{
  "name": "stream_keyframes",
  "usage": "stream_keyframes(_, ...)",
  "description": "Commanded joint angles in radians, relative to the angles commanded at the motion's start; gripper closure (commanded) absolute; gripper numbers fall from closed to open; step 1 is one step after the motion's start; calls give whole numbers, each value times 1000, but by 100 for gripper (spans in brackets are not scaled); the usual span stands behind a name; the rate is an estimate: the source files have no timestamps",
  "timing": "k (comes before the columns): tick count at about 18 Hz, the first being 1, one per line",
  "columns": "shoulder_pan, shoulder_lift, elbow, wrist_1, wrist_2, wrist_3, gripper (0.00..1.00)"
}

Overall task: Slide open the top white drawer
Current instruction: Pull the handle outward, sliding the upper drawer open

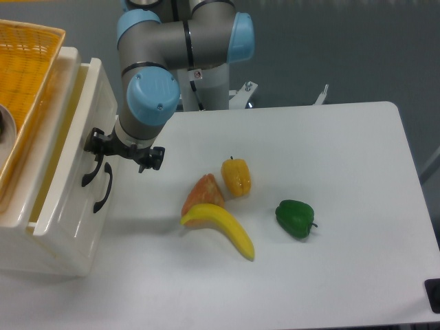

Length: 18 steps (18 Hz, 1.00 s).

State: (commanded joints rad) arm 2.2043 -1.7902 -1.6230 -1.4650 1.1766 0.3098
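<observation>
The top white drawer (pixel 101 96) sits in the cream cabinet at the left and is pulled partly out, so a strip of its box interior (pixel 63 141) shows behind the front panel. My gripper (pixel 103 154) is at its curved black handle (pixel 90 172) and wide open, with the fingers showing below the blue wrist joint. The lower drawer's black handle (pixel 104 189) lies just to the right, free.
A yellow wicker basket (pixel 27 75) rests on the cabinet top. On the white table (pixel 344 172) lie a yellow pepper (pixel 236 177), an orange fruit piece (pixel 203 192), a banana (pixel 220 228) and a green pepper (pixel 295 218). The arm's base (pixel 206 82) stands at the back.
</observation>
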Motion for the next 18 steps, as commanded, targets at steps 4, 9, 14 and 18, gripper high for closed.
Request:
stream_keyframes(4,9,0,2,-2,0,3,0)
stream_keyframes(9,26,0,5,0,0,8,0)
stream_keyframes(14,41,-2,9,0,11,9,0)
stream_keyframes(18,46,-9,14,0,11,11,0)
